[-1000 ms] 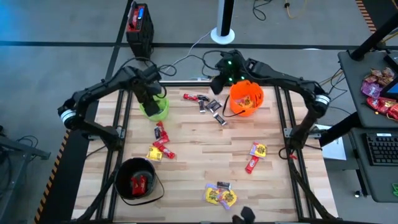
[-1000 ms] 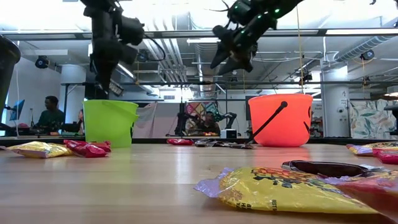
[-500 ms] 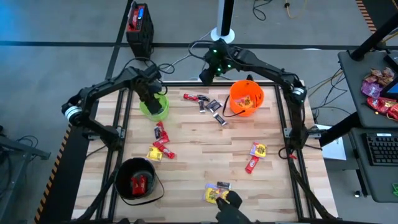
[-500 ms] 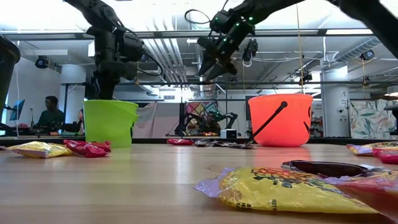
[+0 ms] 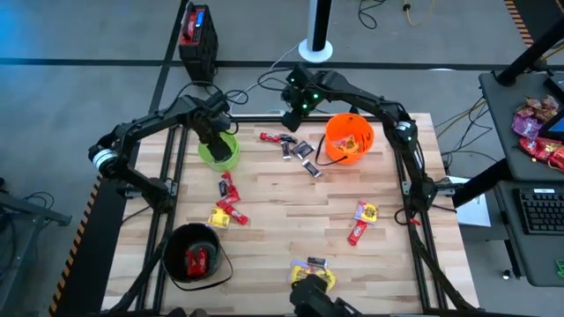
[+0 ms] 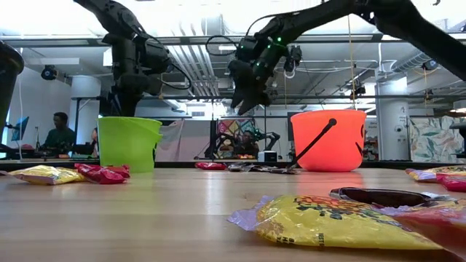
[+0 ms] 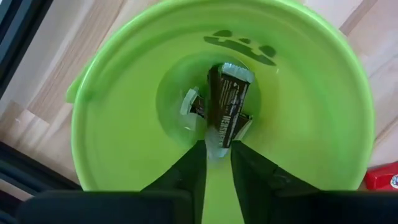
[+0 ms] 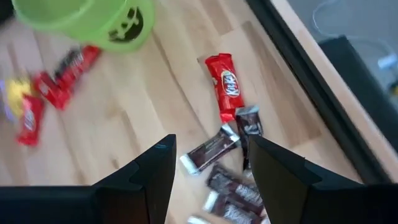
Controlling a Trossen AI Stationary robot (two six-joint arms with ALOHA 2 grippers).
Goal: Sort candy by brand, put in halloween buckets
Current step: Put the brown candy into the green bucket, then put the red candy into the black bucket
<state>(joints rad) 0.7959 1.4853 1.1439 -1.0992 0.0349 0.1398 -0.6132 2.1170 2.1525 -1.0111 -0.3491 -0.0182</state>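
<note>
Left fingers (image 7: 216, 163) hang narrowly parted above dark candies (image 7: 227, 106) in the green bucket (image 7: 323, 124); right fingers (image 8: 208, 162) half open, empty, above dark bars (image 8: 211, 148).

A lime green plastic pail (image 5: 218, 151) holds dark brown wrapped candies (image 7: 227, 106). A bright orange pumpkin-like pail (image 5: 349, 139) carries black markings, and a black pail (image 5: 192, 254) contains a red candy (image 5: 197, 258). Red (image 5: 231, 201), yellow (image 5: 367, 211) and dark-wrapped candies (image 5: 301, 151) dot the pale striped wooden table (image 5: 282, 220).

Light: bright, even, from ceiling fixtures behind the lime green bucket (image 6: 129, 143).
Blur: yellow candy (image 6: 328, 222) nearest the lens is soft; right wrist view smeared.
Shadows: faint.
</note>
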